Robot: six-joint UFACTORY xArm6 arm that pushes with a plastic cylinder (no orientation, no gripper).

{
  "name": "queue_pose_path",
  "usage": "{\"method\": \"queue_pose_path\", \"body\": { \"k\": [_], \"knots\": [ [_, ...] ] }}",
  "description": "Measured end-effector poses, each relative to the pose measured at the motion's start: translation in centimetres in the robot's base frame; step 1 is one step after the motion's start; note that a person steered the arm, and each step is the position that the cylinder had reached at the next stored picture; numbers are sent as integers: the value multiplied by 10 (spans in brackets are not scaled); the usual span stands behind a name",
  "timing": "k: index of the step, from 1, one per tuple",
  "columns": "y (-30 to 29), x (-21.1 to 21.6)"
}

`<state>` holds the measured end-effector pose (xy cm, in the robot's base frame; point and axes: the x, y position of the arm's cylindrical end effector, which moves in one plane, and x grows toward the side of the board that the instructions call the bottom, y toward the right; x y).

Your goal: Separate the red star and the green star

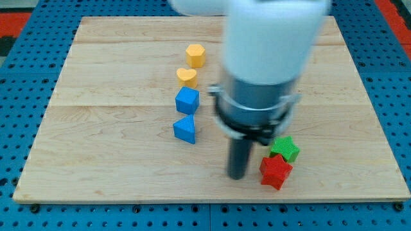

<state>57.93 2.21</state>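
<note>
The red star [275, 172] lies near the view's bottom right of the wooden board [109, 160]. The green star [285, 148] sits just above it and slightly to the right, touching it. My tip [238, 176] rests on the board just left of the red star, a small gap apart. The rod rises into the large white and grey arm body, which hides the board behind it.
A yellow hexagonal block [195, 56] and a yellow heart-like block [187, 77] lie at the upper middle. Below them sit a blue cube [187, 101] and a blue wedge-shaped block [185, 129]. A blue pegboard [26, 96] surrounds the board.
</note>
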Motion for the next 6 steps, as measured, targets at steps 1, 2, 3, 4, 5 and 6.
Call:
{"method": "queue_pose_path", "body": {
  "k": [1,2,3,4,5,6],
  "knots": [
    [-11,23],
    [-2,39],
    [57,39],
    [144,38],
    [178,31],
    [171,-5]
  ]
}}
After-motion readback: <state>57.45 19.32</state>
